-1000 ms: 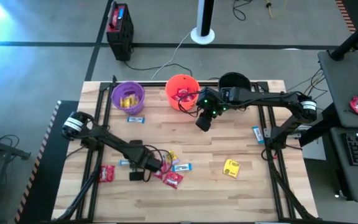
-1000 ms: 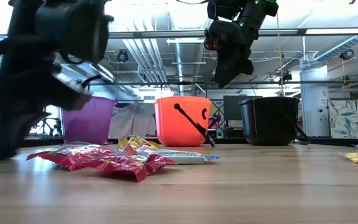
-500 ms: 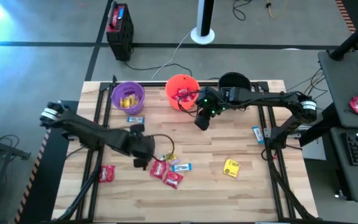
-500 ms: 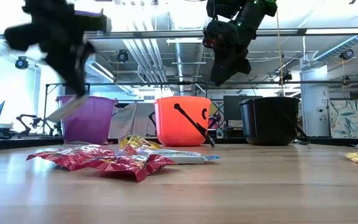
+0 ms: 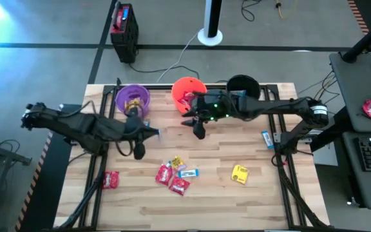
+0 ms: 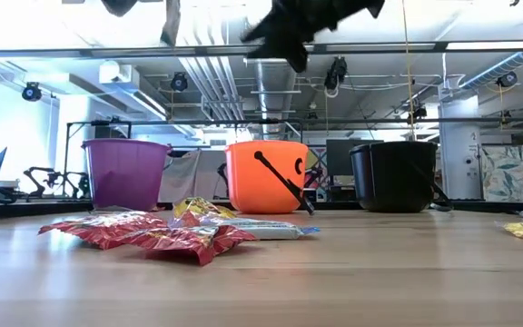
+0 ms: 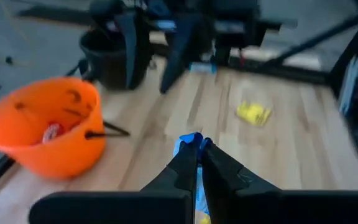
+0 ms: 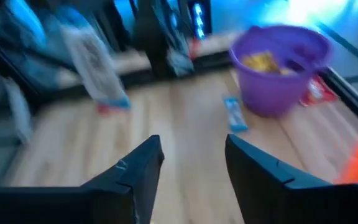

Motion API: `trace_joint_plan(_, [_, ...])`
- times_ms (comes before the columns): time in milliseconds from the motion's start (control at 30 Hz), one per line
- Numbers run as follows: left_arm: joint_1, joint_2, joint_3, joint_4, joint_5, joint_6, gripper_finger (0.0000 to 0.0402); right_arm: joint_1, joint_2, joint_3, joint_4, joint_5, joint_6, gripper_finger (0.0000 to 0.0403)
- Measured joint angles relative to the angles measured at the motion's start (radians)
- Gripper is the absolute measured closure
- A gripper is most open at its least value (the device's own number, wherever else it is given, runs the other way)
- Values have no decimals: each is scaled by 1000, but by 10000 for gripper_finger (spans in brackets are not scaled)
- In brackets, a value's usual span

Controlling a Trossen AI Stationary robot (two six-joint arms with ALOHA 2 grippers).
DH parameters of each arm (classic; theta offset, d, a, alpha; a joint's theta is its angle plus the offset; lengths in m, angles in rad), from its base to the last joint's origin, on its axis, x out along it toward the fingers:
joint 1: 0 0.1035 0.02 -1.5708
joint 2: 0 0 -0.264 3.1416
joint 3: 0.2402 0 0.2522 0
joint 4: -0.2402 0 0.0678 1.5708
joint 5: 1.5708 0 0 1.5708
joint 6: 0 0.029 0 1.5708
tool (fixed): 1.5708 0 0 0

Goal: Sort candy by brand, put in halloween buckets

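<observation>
Left gripper (image 5: 154, 133) raised above the desk (image 5: 237, 206), just in front of the purple bucket (image 5: 133, 100); fingers clenched on a blue-and-white candy packet (image 7: 189, 144), which sticks out past the fingertips in the left wrist view and hangs clear of the wood. Right gripper (image 5: 199, 131) also aloft, in front of the orange bucket (image 5: 189, 94), fingers (image 8: 135, 171) released with a plain gap between them and nothing in it. The two grippers are near each other over the rear half of the desk. Three buckets in a row along the far edge: purple with yellow packets inside, orange with red packets inside and a thin black handle hanging down its front, black bucket (image 5: 242, 84) beside it, contents not visible. Loose candy: a blue-and-white packet (image 5: 140, 124) lying just in front of the purple bucket; a cluster of red packets (image 5: 172, 181) at mid desk with a yellow one (image 5: 178, 162) and a blue-and-white one (image 5: 188, 173) touching or just beside them; a lone red packet (image 5: 111, 180) toward the left edge; a yellow packet (image 5: 239, 174) apart on the right; another blue-and-white packet (image 5: 266, 138) near the right arm's base. In the low view the red cluster (image 6: 152, 234) lies flat on the wood in front of the bucket row.
</observation>
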Motion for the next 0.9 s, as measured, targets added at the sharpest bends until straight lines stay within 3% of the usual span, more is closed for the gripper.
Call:
trace_joint_plan(233, [6,-13,-2,83,-113,9,401,60,6,2,166,3,44,183])
trace_joint_plan(367, [18,21,-2,155,-116,40,401,87,39,2,257,8,36,165])
trace_joint_plan(900, [40,116,-1,312,-140,70,401,89,70,10,352,28,14,147])
